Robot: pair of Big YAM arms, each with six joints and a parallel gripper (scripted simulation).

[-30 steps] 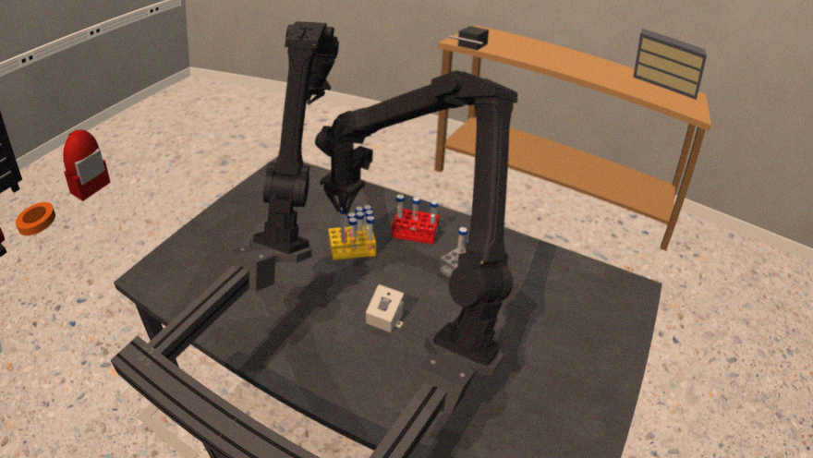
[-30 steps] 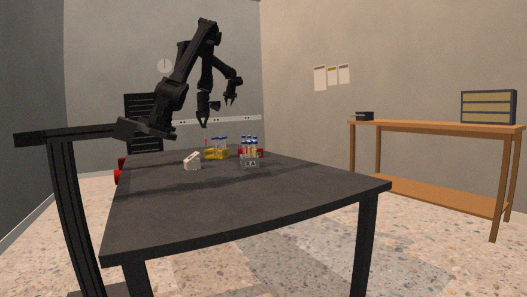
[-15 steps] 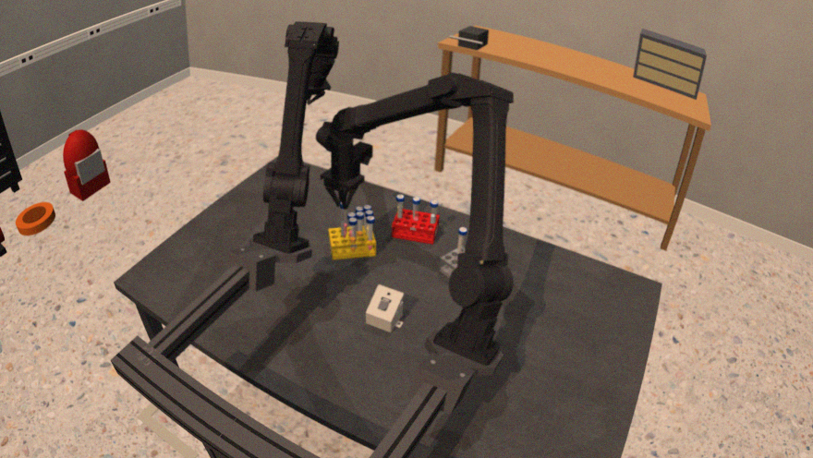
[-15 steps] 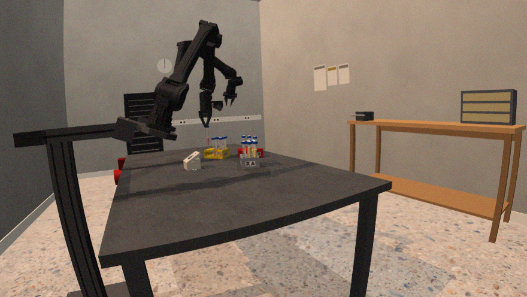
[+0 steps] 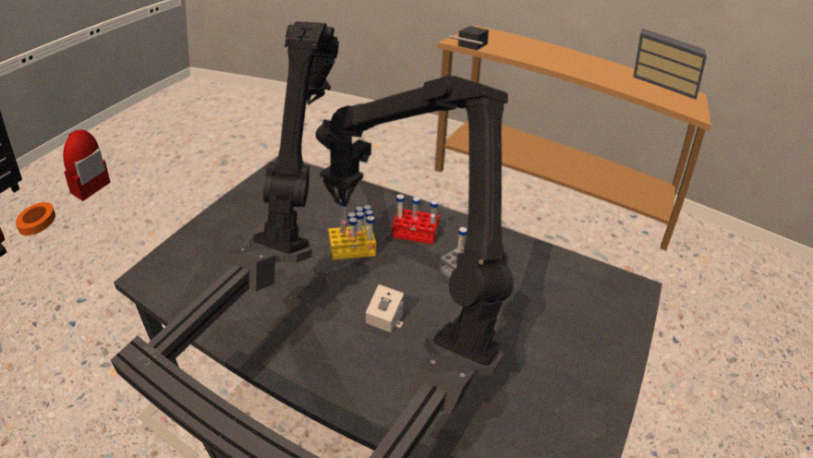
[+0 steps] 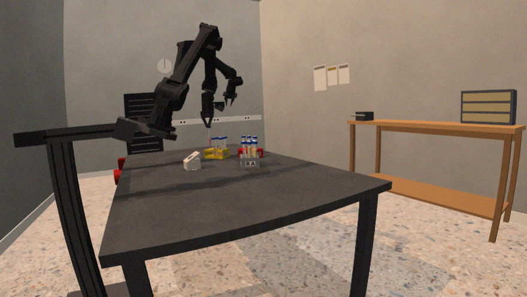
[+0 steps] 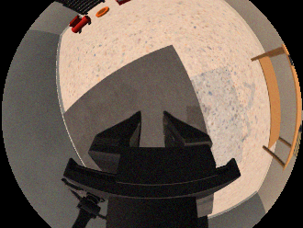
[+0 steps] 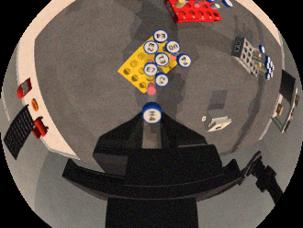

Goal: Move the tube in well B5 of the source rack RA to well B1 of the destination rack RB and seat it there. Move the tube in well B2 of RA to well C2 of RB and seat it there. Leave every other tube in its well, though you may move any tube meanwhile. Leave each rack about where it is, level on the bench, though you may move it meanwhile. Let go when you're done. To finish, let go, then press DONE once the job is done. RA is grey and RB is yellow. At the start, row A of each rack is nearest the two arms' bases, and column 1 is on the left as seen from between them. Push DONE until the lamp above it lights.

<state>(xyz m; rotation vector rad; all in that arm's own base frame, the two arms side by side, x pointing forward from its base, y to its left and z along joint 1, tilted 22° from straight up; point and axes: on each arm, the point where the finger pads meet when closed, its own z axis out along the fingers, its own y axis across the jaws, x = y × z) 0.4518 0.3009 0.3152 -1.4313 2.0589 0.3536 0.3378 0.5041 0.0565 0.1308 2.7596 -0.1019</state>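
A dark table (image 5: 569, 319) (image 6: 239, 191) (image 7: 138, 78) (image 8: 92, 60) carries both arms, with a wooden workbench (image 5: 569, 56) (image 6: 435, 125) (image 7: 273, 106) beyond its far right side in the top view. The right arm (image 5: 486, 170) (image 6: 191, 55) reaches left across the table; the left arm (image 5: 293, 114) (image 6: 223, 67) stands at the left, raised.

The left gripper (image 5: 311, 101) (image 6: 229, 103) (image 7: 152, 112) hangs high, its fingers partly spread with nothing between them. The right gripper (image 5: 342, 201) (image 6: 208, 126) (image 8: 151, 115) pinches a blue-capped tube by its cap.

In the top view, the yellow rack RB (image 5: 355, 252) (image 6: 211, 155) (image 8: 123, 70) sits left, the red rack (image 5: 414, 233) (image 6: 240, 151) (image 8: 197, 19) farther back between the other two, and the grey rack RA (image 5: 449, 259) (image 6: 250, 163) (image 8: 237, 46) right, partly hidden by the right arm. RB holds seven capped tubes in the right wrist view. Several tubes stand in RA, but their wells cannot be told.

A cream button box (image 5: 382, 311) (image 6: 191, 163) (image 8: 218, 123) with a sloped top sits nearer than the racks; the lamp (image 5: 388, 293) on it looks dark.

The held tube (image 5: 343, 217) (image 6: 209, 135) (image 8: 151, 113) hangs upright, raised beside RB's tube cluster, pink in its lower part. Its cap label reads H4.
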